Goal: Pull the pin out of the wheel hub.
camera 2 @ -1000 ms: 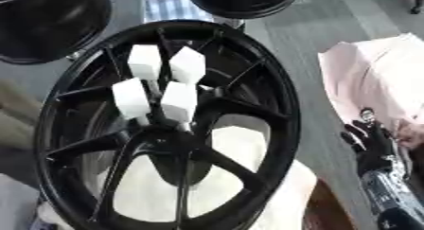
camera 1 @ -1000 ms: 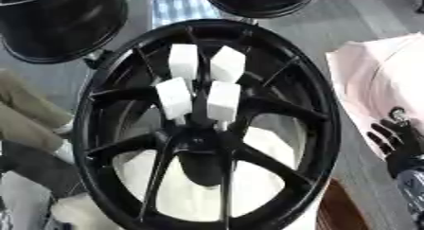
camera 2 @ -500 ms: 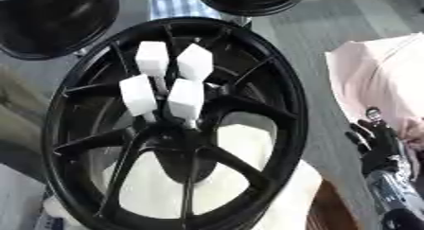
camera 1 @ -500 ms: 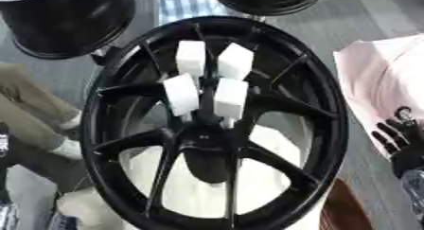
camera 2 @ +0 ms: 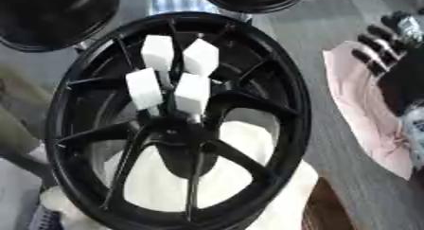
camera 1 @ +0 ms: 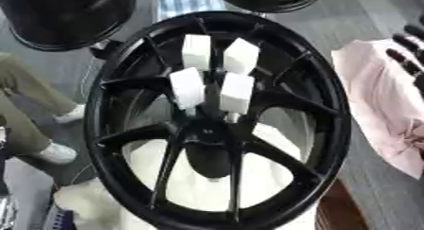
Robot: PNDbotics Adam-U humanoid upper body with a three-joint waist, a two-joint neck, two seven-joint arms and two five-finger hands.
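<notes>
since half a second ago, right hand [camera 2: 396,58] risen higher, fingers straight, four white pins [camera 2: 193,92] unmoved in wheel hub [camera 2: 178,129]

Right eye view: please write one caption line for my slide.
Four white pins stand in the black wheel hub; right hand open beside it.

Wheel hub [camera 1: 217,125]: centre of view. Four pins [camera 1: 237,92]: clustered upright over its middle, toward the far side. Two further wheels [camera 1: 70,13]: behind. Cloth [camera 1: 381,106]: right of the hub. Right hand [camera 2: 397,58]: over the cloth, apart from the hub.
</notes>
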